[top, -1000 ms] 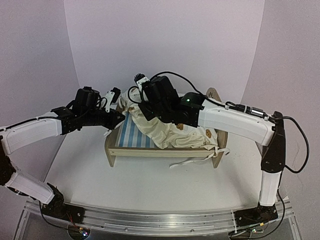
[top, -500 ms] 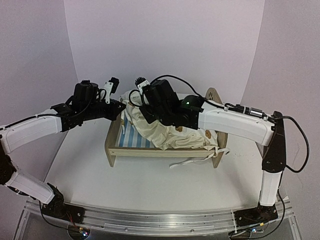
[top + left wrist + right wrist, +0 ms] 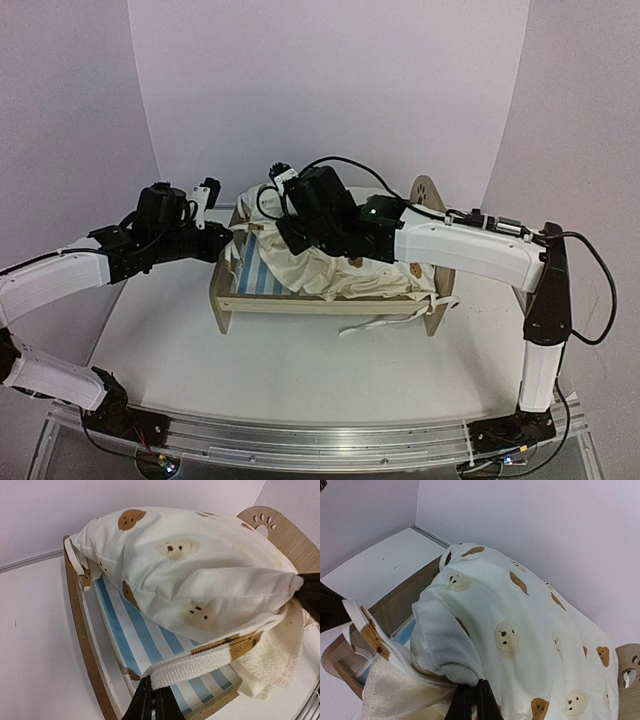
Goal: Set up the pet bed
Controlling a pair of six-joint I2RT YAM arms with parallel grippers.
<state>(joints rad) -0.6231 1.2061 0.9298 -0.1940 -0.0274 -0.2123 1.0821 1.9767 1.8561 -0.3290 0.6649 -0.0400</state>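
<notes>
Left tool (image 3: pixel 151 689) and right tool (image 3: pixel 472 689), pinched shut on the cushion (image 3: pixel 330 280), are holding it up over the pet bed (image 3: pixel 320 304).

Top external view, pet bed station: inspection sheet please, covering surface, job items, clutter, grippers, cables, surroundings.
Surface: white table, bare around the bed.
Job's things: pet bed upright mid-table; striped base partly uncovered at its left end; bear-print cushion bunched and lifted over it, not lying flat.
Clutter: nothing loose seen; one cushion tie trails over the front rail onto the table.
Grippers: left gripper shut on the cushion's edge band; right gripper shut on a cushion fold.
Cables: black cable arcs above the right wrist; another loops beside the right arm's upright link.
Surroundings: plain pale walls; nothing else seen.
</notes>
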